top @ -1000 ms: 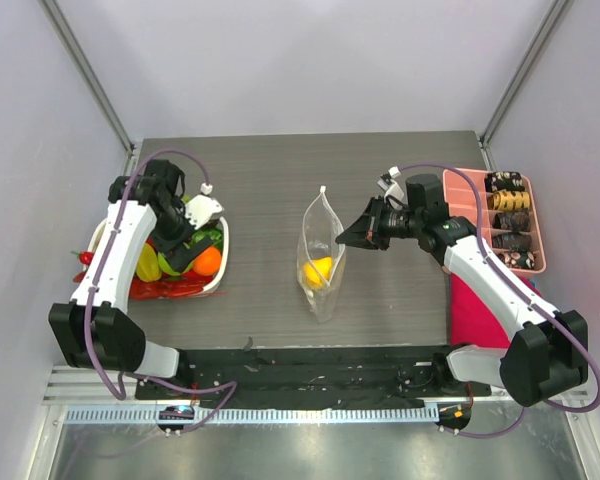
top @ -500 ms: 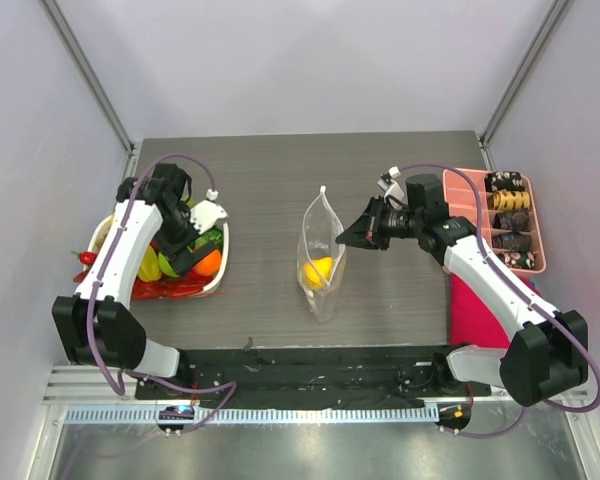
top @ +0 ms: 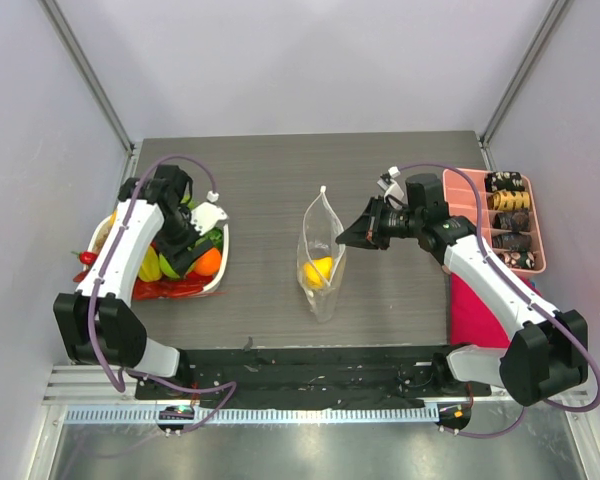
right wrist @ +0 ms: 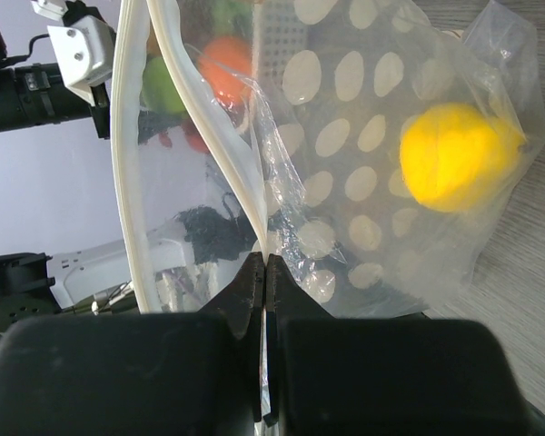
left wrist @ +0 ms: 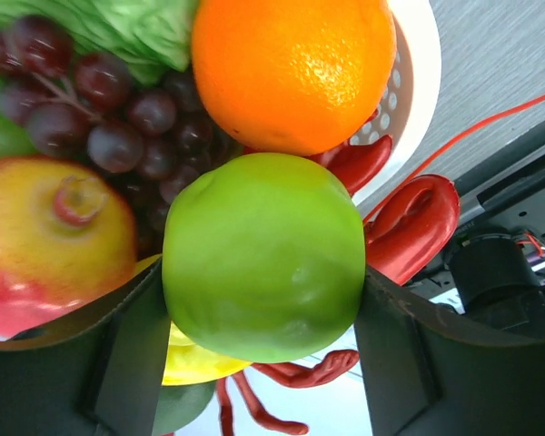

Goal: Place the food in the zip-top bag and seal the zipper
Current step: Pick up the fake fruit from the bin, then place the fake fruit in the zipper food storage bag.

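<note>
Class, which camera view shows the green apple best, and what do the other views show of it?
Left wrist: the green apple fills the frame between the left gripper's fingers. Top external: the left arm over the basket partly hides it. Right wrist: only a blurred green patch through the bag, possibly it.

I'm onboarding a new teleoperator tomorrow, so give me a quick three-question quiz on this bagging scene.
1. True or false: the left gripper is empty.
2. What lies inside the zip-top bag? A) a red fruit B) a yellow fruit C) nothing
3. Which arm's gripper pinches the bag's mouth edge?

Key:
1. False; it is shut on the green apple.
2. B.
3. The right gripper.
</note>
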Controlling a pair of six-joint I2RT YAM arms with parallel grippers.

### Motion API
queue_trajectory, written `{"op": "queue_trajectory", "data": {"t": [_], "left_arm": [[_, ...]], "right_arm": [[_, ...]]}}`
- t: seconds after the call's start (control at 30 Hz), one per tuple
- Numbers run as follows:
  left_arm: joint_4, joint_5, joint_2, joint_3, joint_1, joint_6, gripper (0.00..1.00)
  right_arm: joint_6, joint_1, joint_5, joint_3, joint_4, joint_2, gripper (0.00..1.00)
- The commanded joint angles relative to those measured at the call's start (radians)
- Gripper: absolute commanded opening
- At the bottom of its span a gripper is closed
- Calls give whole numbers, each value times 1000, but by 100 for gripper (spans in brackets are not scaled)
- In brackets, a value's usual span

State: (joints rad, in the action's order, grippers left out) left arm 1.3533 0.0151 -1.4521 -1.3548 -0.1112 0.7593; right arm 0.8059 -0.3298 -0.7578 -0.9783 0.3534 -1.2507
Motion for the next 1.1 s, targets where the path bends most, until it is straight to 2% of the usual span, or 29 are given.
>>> {"op": "queue_trajectory", "data": {"t": [0.0,0.1,0.2,0.33,0.37,0.43,0.47,0.6,0.7,0.8,0.93,1.07], "left_arm": [[79,20,47,-73,-4,-5,64],[118,23,61,-108,-4,-12,59],[182,77,55,-232,-16,-53,58],[205,205,7,-482,-131,-159,58],[192,236,-7,-522,-206,-184,58],[153,273,-48,-613,-284,-277,58],[130,319,-57,-635,-371,-297,58],[-64,367,-97,-653,-559,-386,59],[-143,374,-146,-671,-668,-432,59],[-225,384,-180,-672,-726,-483,59],[-258,352,-218,-678,-771,-502,57],[-284,348,-222,-667,-775,-525,57]], "right_arm": [[-27,3,-3,-40,-2,4,1],[-27,2,-2,-37,-2,-1,1],[-30,2,2,-40,1,-6,1],[-33,2,3,-39,1,-12,1],[-33,2,5,-39,2,-15,1],[-34,2,6,-39,1,-15,1],[-34,0,8,-42,2,-15,1],[-37,0,9,-51,2,-15,1],[-42,1,11,-65,9,-15,1],[-45,0,9,-71,12,-12,1],[-47,0,8,-72,12,-9,1],[-47,1,6,-65,12,-1,1]]}}
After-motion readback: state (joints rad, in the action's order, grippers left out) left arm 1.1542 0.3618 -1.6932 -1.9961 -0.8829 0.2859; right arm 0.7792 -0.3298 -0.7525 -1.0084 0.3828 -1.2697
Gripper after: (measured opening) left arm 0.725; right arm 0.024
